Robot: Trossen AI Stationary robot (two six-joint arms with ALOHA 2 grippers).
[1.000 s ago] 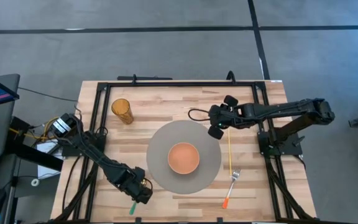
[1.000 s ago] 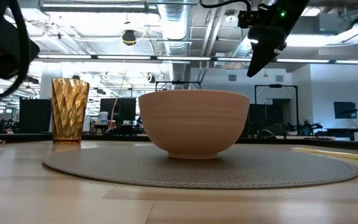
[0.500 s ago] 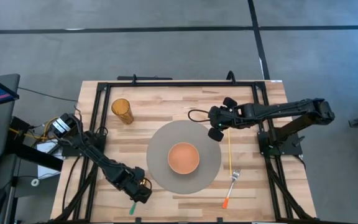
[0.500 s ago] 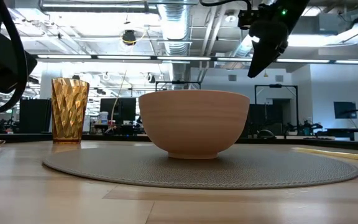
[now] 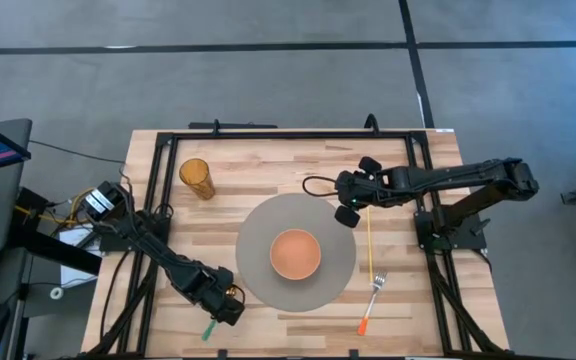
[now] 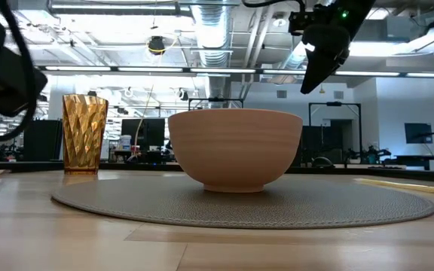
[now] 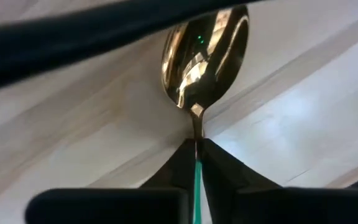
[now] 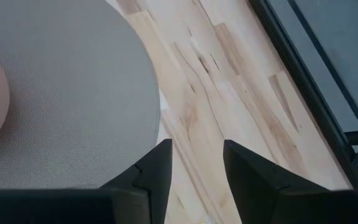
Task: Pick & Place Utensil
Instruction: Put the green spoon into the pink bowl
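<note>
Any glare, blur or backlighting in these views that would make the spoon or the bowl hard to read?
Left wrist view: the spoon bowl mirrors bright highlights, and a blurred dark bar crosses the top. Low view: the bowl is sharp against bright ceiling lights, while the left arm is a dark silhouette at the edge. High view: lighting is even; the spoon's green handle is tiny beside the left gripper.

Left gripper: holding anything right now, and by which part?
Yes. The left gripper is shut on the spoon, pinching its green handle just below the bowl. The right gripper is open and holds nothing.
</note>
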